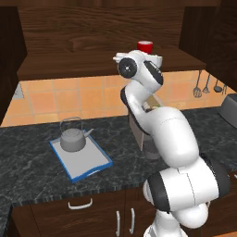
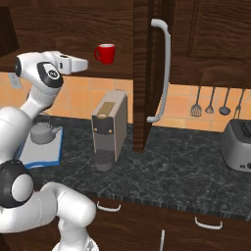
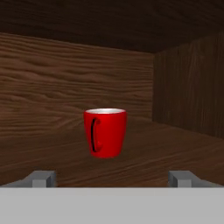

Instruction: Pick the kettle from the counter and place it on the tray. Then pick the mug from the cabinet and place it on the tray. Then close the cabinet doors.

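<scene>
Dark marbled surface (image 1: 28, 157) at lower left already carried the kettle (image 1: 73, 139) on the tray (image 1: 92, 163), while the wide-spread, empty tool (image 3: 112, 178) was aimed at the mug (image 3: 105, 132), mid-frame on the cabinet (image 3: 52, 78) shelf, so a straight advance was judged needed.

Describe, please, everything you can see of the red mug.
The mug is small, bright glossy red with a white inside and a loop handle on the side turned toward the hand camera. It stands upright on the dark wood shelf of the cabinet, apart from the walls. Nothing touches it; the open pincer is short of it, fingertips either side.
</scene>
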You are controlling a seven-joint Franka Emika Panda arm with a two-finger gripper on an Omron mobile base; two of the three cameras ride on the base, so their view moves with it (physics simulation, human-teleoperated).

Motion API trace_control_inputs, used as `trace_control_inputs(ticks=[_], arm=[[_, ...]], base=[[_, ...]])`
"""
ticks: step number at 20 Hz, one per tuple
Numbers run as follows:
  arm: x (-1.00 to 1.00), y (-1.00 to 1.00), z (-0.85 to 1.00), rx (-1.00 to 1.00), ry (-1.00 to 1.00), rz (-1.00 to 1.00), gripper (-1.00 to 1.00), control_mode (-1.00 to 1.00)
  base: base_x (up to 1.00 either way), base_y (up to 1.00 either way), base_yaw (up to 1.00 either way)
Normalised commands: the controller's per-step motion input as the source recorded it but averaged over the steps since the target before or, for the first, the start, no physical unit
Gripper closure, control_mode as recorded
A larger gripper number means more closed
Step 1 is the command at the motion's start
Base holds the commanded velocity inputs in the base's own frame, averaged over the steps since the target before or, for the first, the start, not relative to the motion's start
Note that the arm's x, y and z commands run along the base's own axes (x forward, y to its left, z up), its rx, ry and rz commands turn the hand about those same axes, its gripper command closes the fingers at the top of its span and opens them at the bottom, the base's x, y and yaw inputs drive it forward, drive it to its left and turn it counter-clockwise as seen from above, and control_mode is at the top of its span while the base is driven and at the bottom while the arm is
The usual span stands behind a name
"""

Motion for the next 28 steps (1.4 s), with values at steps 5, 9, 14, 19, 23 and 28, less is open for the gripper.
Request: trace_control_inputs(ticks=[5, 9, 14, 19, 23, 28], arm=[[0.43, -0.1, 0.0, 0.02, 0.0, 0.0, -1.0, -1.0], [0.4, -0.23, 0.0, 0.06, 0.0, 0.0, -1.0, -1.0], [0.25, 0.0, 0.01, 0.01, 0.0, 0.0, -1.0, -1.0], [0.45, -0.17, 0.07, 0.03, 0.01, 0.0, -1.0, -1.0], [0.45, -0.06, 0.0, 0.0, 0.0, 0.0, -1.0, -1.0], [0.11, -0.28, 0.0, 0.03, 0.0, 0.0, -1.0, -1.0]], base=[[0.0, 0.0, 0.0], [0.0, 0.0, 0.0], [0.0, 0.0, 0.0], [0.0, 0.0, 0.0], [0.0, 0.0, 0.0], [0.0, 0.0, 0.0]])
